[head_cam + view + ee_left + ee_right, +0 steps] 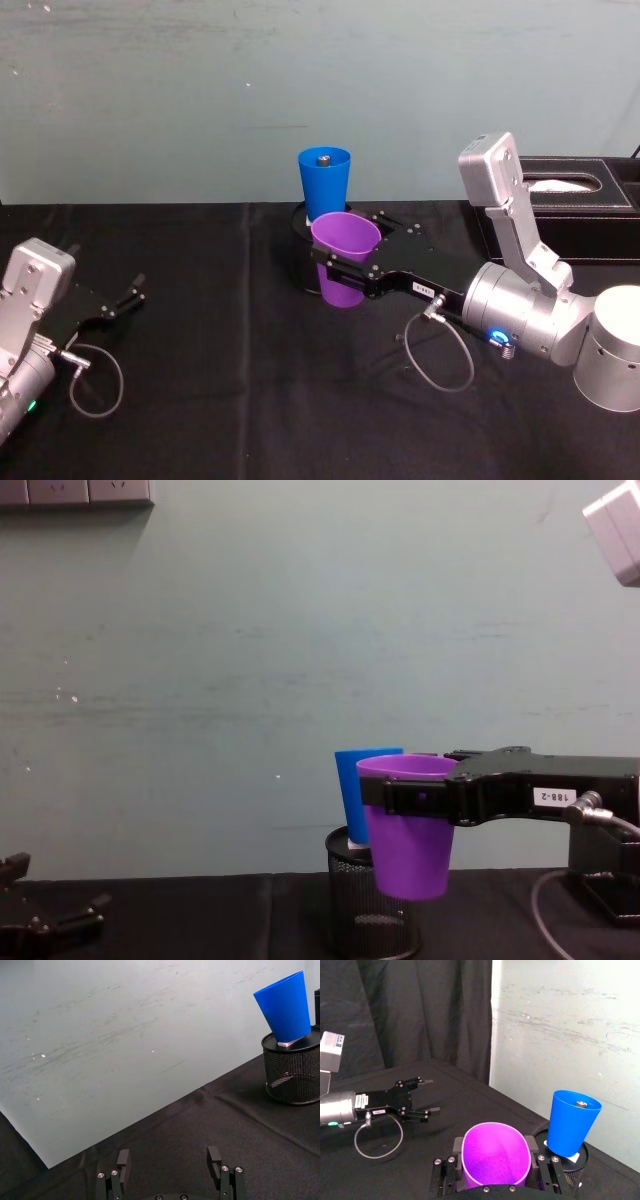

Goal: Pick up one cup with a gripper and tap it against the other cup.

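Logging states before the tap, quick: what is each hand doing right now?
Left hand: open, holding nothing.
Right hand: closed on the purple cup, just in front of the blue cup.

Scuffed pale green wall [150,100] behind black-clothed table [220,400], dark curtain [420,1010] aside

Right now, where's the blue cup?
In the head view the blue cup is at the centre rear of the table, perched on the black mesh pen holder, just behind the purple cup held by the right gripper.
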Robot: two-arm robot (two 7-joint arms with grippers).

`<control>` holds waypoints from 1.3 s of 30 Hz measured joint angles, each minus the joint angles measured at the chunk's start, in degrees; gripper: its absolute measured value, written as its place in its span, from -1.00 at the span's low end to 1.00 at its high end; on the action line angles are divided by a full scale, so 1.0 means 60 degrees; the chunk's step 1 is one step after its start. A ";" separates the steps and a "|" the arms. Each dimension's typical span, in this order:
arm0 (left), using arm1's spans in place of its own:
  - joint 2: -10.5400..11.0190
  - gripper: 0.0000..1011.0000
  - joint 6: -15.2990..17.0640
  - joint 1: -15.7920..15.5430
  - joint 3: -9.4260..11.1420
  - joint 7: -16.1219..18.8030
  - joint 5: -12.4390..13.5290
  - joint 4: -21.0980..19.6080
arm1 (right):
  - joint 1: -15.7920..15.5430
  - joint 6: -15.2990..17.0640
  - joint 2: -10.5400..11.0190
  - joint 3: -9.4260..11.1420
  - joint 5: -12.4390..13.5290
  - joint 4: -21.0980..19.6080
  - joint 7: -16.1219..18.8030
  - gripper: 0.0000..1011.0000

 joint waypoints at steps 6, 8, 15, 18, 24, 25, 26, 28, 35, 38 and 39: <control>0.0000 0.98 0.0000 0.0000 0.0000 0.0000 0.0000 0.0000 | 0.0000 0.0000 0.0000 0.0000 0.0000 0.0000 0.0000 0.44; 0.0000 0.98 0.0000 0.0000 0.0000 0.0000 0.0000 0.0000 | 0.0001 0.0000 0.0000 0.0000 0.0000 0.0000 0.0000 0.44; 0.0000 0.98 0.0000 0.0001 0.0000 0.0000 0.0000 0.0000 | 0.0000 0.0000 0.0000 0.0000 0.0000 0.0000 0.0000 0.44; 0.0000 0.98 0.0000 0.0000 0.0000 0.0000 0.0000 0.0000 | 0.0000 0.0000 0.0000 0.0000 0.0000 -0.0001 0.0000 0.44; 0.0000 0.98 0.0000 0.0001 0.0000 0.0000 0.0000 0.0000 | 0.0000 0.0000 0.0000 0.0000 0.0000 0.0000 0.0000 0.44; 0.0000 0.98 0.0000 0.0000 0.0000 0.0000 0.0000 0.0000 | 0.0001 0.0000 0.0000 0.0000 0.0000 0.0000 0.0000 0.44; -0.0001 0.98 0.0000 0.0001 0.0000 0.0000 0.0000 0.0000 | 0.0000 0.0000 0.0000 0.0000 0.0000 -0.0001 0.0000 0.44; -0.0001 0.98 0.0000 0.0000 0.0000 0.0000 0.0000 0.0000 | 0.0000 0.0000 0.0000 0.0000 0.0000 0.0000 0.0000 0.44; 0.0000 0.98 -0.0001 0.0000 0.0000 0.0000 0.0000 0.0000 | 0.0000 0.0000 0.0000 0.0000 0.0000 0.0000 -0.0001 0.44; 0.0000 0.98 0.0000 0.0000 0.0000 0.0000 0.0000 0.0000 | 0.0000 0.0000 0.0000 0.0000 0.0000 -0.0001 0.0000 0.44; 0.0000 0.98 0.0000 0.0000 0.0000 0.0000 0.0000 0.0000 | 0.0000 0.0000 0.0000 0.0000 0.0000 0.0000 0.0000 0.44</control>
